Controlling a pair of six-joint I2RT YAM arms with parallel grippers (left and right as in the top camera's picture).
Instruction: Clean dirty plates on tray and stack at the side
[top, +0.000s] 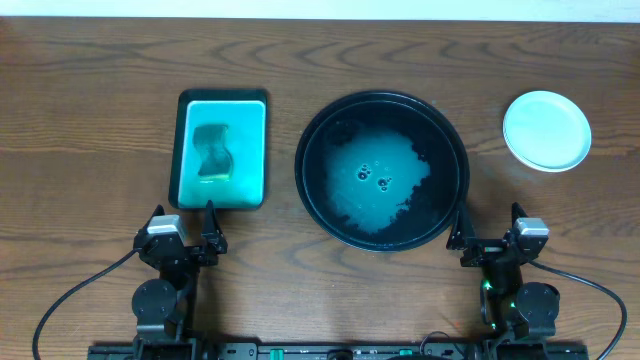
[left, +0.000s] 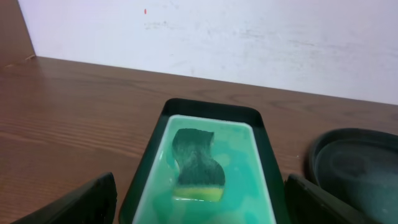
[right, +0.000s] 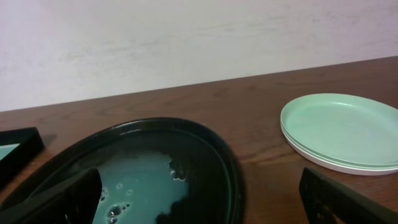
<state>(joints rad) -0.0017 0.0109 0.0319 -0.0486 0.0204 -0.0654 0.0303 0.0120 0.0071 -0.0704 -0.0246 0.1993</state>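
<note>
The round black tray (top: 381, 170) holds a pool of teal liquid and no plates; it also shows in the right wrist view (right: 205, 155) and at the right edge of the left wrist view (left: 357, 168). The pale-mint plates (top: 546, 131) sit stacked on the table right of the tray, also in the right wrist view (right: 342, 130). My left gripper (top: 187, 232) is open and empty near the front edge, just before the teal dish. My right gripper (top: 490, 236) is open and empty, in front of the tray's right rim.
A teal rectangular dish (top: 222, 148) with a dark rim stands left of the tray, filled with teal liquid and a sponge (top: 213, 152); it also shows in the left wrist view (left: 208, 168). A white wall runs behind the table's far edge.
</note>
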